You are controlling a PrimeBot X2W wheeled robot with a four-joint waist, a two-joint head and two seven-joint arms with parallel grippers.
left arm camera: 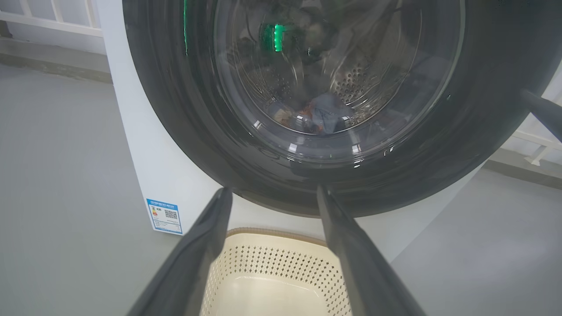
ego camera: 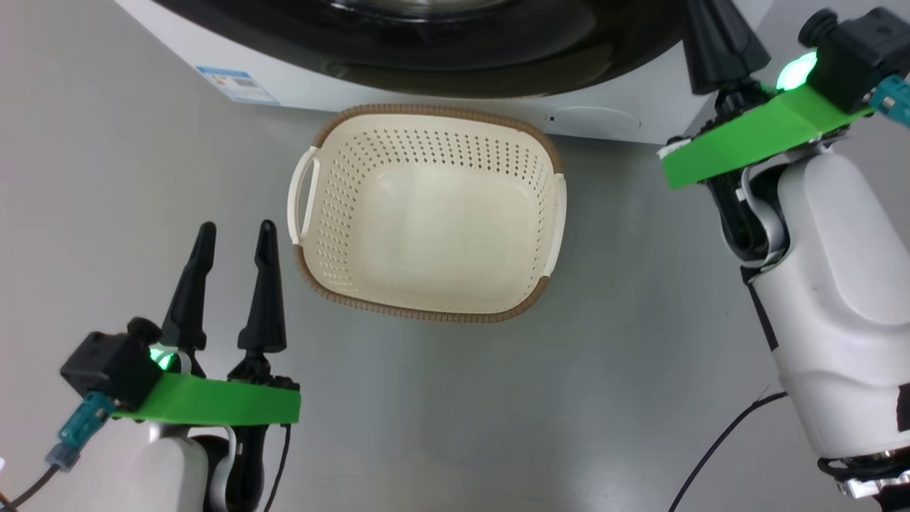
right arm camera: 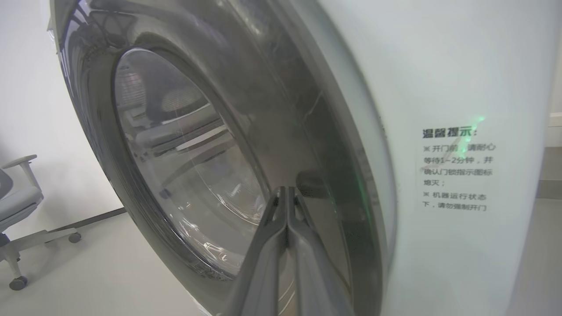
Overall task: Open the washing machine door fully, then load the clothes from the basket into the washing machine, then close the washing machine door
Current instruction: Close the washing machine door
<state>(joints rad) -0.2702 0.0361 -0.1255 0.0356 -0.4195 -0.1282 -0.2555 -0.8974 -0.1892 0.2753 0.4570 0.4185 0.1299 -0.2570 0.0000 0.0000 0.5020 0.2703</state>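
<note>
The washing machine [ego camera: 313, 85] stands ahead with its door [ego camera: 455, 64] shut flat against the white front. Through the door's glass [left arm camera: 325, 66], the light blue clothes [left arm camera: 325, 116] lie at the bottom of the steel drum. The basket [ego camera: 341, 206] sits on the floor just before the machine with nothing in it. My left gripper [ego camera: 236, 229] hangs open at the lower left, beside the basket's left handle, fingers toward the door [left arm camera: 175, 123]. My right gripper [right arm camera: 286, 189] is shut with nothing in it, its tips touching the door's black rim [right arm camera: 307, 145] near the right edge.
A blue label sticker [left arm camera: 164, 215] marks the machine's lower left corner. A printed notice [right arm camera: 456, 171] is on its white front. An office chair [right arm camera: 17, 193] stands off to the side. A black cable [ego camera: 718, 441] trails under my right arm. Grey floor lies all around.
</note>
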